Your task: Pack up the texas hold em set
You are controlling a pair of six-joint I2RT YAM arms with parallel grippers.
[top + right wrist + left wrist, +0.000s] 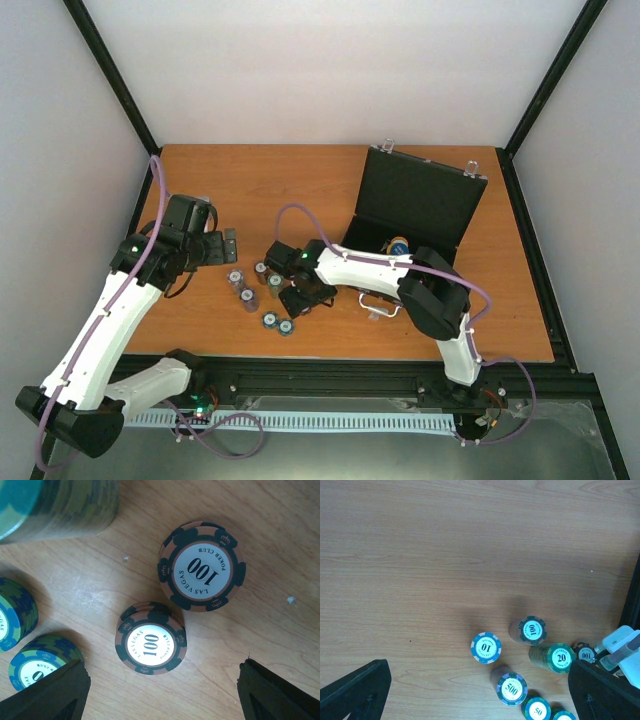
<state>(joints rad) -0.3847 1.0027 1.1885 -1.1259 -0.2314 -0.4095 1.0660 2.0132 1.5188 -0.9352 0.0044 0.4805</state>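
Inspected layout on table (250, 180).
Found case (420, 200) open at right rear, lid raised behind base. Found chip stacks (247, 297) grouped left of case, nearer front edge, standing directly on tabletop.

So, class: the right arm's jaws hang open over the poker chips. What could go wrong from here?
1. The right jaws closing on the centred 100 stack may knock the other 100 stack, which stands close beside it.
2. A blue-green stack sits right beside one jaw and could get clipped.
3. The chips look loose, so a squeeze or lift might spill the stack.
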